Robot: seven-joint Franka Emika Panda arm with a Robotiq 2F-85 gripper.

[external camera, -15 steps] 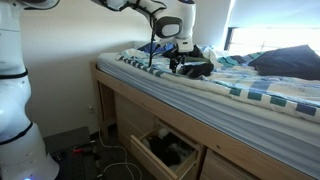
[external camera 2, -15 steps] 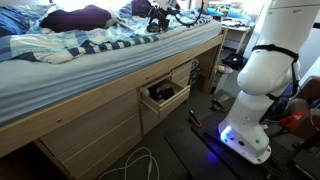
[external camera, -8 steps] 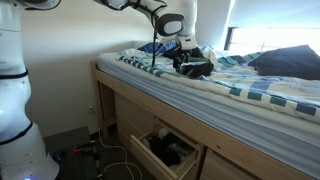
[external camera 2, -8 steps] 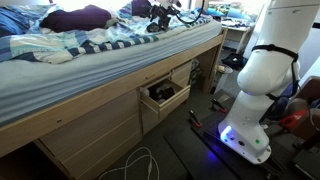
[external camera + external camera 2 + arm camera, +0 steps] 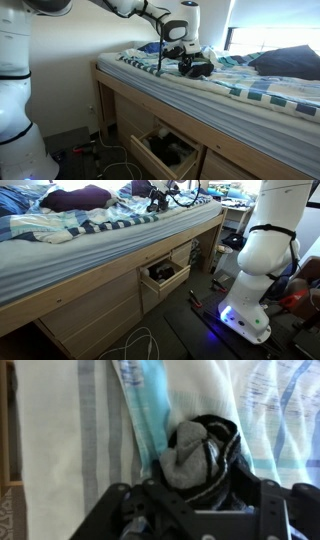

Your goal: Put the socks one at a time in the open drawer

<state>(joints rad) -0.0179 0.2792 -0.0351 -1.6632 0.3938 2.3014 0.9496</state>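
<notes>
Drawer [image 5: 147, 157] [image 5: 160, 288] of pale wood stands pulled out of the bed frame [image 5: 235, 150] [image 5: 90, 300], below the mattress, in both exterior views. Inside it lies dark fabric [image 5: 172, 152] [image 5: 163, 273], which looks like socks, though the pieces are too small to count.

On top of the bed, near the corner of the mattress, the claw [image 5: 186, 62] [image 5: 160, 200] [image 5: 200, 500] reaches down onto a small pile of black socks [image 5: 198, 68]. In the wrist view a bunched grey-black sock [image 5: 200, 452] sits right in front of the claw, between its fingers. The fingers stand partly apart around the bundle. I cannot tell whether they press on it or only flank it.

The socks rest on blue-and-white striped bedding [image 5: 250, 95] [image 5: 100, 225] [image 5: 60, 430] that covers the bed. A dark navy pillow [image 5: 290, 62] [image 5: 75, 197] lies farther along the bed from the claw. Beside the bed stands the robot's white body [image 5: 15, 90] [image 5: 265, 250], and loose cables [image 5: 115, 160] [image 5: 140, 345] trail on the floor at the foot of the bed frame. A bright window [image 5: 270, 35] shows behind the bed.
</notes>
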